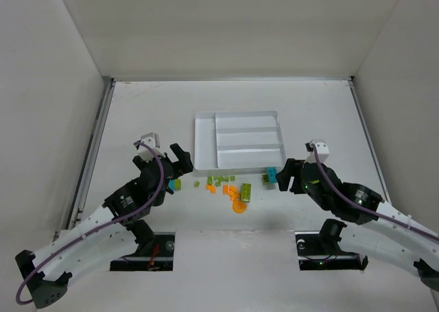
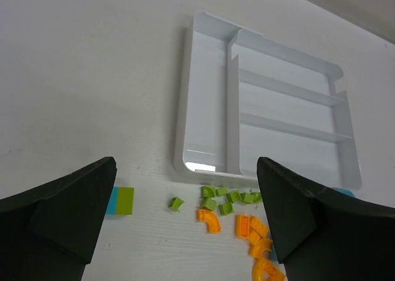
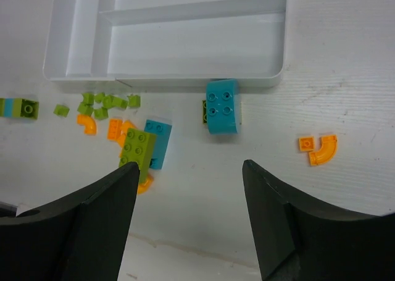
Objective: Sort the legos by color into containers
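Observation:
The white tray point(image 1: 199, 144) lies mid-table with all its compartments empty; it also shows in the left wrist view point(image 2: 185, 108) and the right wrist view point(image 3: 166, 80). The legos lie loose just in front of it. There are small lime pieces point(image 1: 216, 182) point(image 2: 222, 197), orange curved pieces point(image 1: 239, 206) point(image 2: 213, 220), a lime brick point(image 1: 245, 190) point(image 3: 138, 147) beside a teal one point(image 3: 157, 139), and a teal brick point(image 1: 272, 175) point(image 3: 222, 106) touching the tray's front wall. A teal-and-lime brick point(image 1: 176, 184) point(image 2: 121, 201) lies by my left gripper point(image 1: 180, 166) point(image 2: 185, 170), which is open and empty. My right gripper point(image 1: 281, 177) point(image 3: 191, 167) is open and empty, near the teal brick.
Two small orange pieces point(image 3: 321, 148) lie apart to the right of the teal brick. White enclosure walls stand at the back and both sides, with a metal rail point(image 1: 96, 134) along the left. Open table lies under my right gripper.

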`<state>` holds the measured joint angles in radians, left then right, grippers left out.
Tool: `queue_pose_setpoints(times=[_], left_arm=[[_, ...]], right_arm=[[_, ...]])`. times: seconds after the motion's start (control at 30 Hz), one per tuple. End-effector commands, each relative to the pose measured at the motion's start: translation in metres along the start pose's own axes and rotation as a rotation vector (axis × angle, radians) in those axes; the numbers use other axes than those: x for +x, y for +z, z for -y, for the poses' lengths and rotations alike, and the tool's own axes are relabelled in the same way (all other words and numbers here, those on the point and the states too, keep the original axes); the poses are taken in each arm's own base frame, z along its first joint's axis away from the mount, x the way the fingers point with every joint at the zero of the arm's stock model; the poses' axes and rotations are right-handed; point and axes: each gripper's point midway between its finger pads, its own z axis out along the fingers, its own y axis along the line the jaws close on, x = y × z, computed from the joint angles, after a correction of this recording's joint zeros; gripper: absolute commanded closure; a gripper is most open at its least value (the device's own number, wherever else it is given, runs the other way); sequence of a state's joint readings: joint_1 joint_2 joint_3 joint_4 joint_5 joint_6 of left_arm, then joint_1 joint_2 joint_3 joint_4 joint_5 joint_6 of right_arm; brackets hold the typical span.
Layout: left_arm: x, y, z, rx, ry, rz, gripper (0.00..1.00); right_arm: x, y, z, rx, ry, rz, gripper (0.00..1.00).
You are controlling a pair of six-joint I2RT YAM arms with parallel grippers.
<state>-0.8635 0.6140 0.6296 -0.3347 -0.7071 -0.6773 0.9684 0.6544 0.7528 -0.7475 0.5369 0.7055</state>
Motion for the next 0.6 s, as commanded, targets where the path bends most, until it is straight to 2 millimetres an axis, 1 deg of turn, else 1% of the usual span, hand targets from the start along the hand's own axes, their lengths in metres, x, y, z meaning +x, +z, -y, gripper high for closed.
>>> queue_pose_setpoints(times=[0.0,0.03,0.07,0.13,0.17,0.2,0.27,0.33,0.37,0.4,0.47,0.5,0.53,0.57], left_arm=[[0.002,-0.001,0.006,0.031,0.013,-0.008,0.0],[0.0,-0.001,0.005,0.026,0.01,-0.004,0.0],[-0.001,-0.002,0.006,0.029,0.013,-0.005,0.0],[-0.004,-0.001,0.007,0.031,0.0,0.006,0.0],[-0.006,0.0,0.006,0.024,-0.005,0.011,0.0],[-0.009,0.001,0.007,0.016,-0.006,0.015,0.0],[-0.012,0.006,0.01,0.013,-0.005,0.016,0.0],[-0.013,0.011,0.014,0.015,-0.012,0.024,0.0],[-0.01,0.014,0.019,0.036,-0.021,0.018,0.0],[-0.008,0.015,0.023,0.054,-0.028,0.014,0.0],[-0.001,0.02,0.031,0.105,-0.049,0.004,0.0],[0.004,0.024,0.036,0.139,-0.055,-0.004,0.14],[0.008,0.028,0.035,0.144,-0.055,-0.011,0.37],[0.011,0.032,0.032,0.137,-0.056,-0.022,0.56]], right_arm=[[-0.018,-0.011,-0.013,-0.053,0.005,0.045,0.27],[-0.018,-0.011,-0.015,-0.06,0.002,0.045,0.33],[-0.018,-0.01,-0.017,-0.068,0.002,0.046,0.44],[-0.019,-0.008,-0.021,-0.075,0.006,0.051,0.7],[-0.019,-0.007,-0.022,-0.071,0.015,0.054,0.79],[-0.02,-0.006,-0.023,-0.071,0.022,0.053,0.85],[-0.021,-0.006,-0.03,-0.082,0.036,0.052,0.89],[-0.02,-0.007,-0.04,-0.101,0.046,0.051,0.87],[-0.017,-0.006,-0.047,-0.113,0.037,0.042,0.81],[-0.013,-0.005,-0.053,-0.118,0.027,0.034,0.72],[-0.004,-0.001,-0.064,-0.121,0.0,0.023,0.49],[0.001,0.001,-0.07,-0.123,-0.017,0.013,0.4],[0.007,0.004,-0.075,-0.124,-0.032,-0.002,0.33],[0.014,0.008,-0.081,-0.124,-0.047,-0.022,0.28]])
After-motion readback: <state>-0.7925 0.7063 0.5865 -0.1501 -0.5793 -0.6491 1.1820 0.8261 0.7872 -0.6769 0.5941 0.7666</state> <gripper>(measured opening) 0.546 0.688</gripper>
